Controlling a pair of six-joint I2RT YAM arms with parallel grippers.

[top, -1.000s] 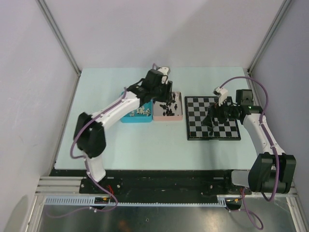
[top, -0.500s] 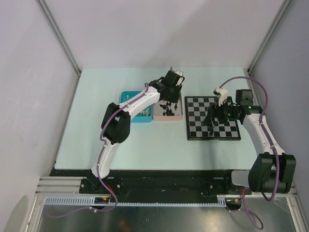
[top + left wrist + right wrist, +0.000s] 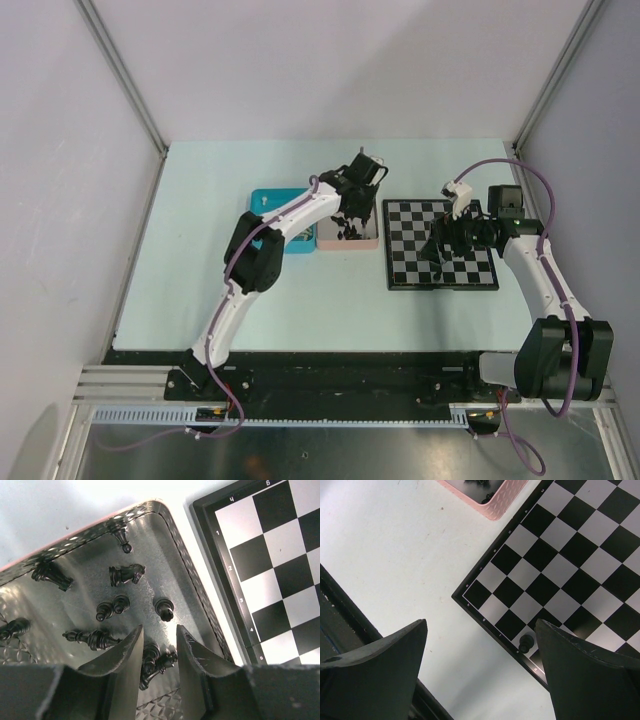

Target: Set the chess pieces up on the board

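Left gripper (image 3: 159,629) jaws open astride clustered black chess pieces (image 3: 155,661) (right gripper (image 3: 481,624) also agape): may pinch two together.

Bright, even, diffuse light fills the top view, leaving only faint soft shadows on the pale table (image 3: 175,250) beneath the arms, and the chess pieces (image 3: 345,232) there are too small to resolve. In the left wrist view the tray's (image 3: 155,545) metallic floor throws white glare toward the upper left. Both wrist views show their dark fingers (image 3: 125,665) along the bottom edge underexposed and slightly soft, while the board (image 3: 570,555) reads crisp.
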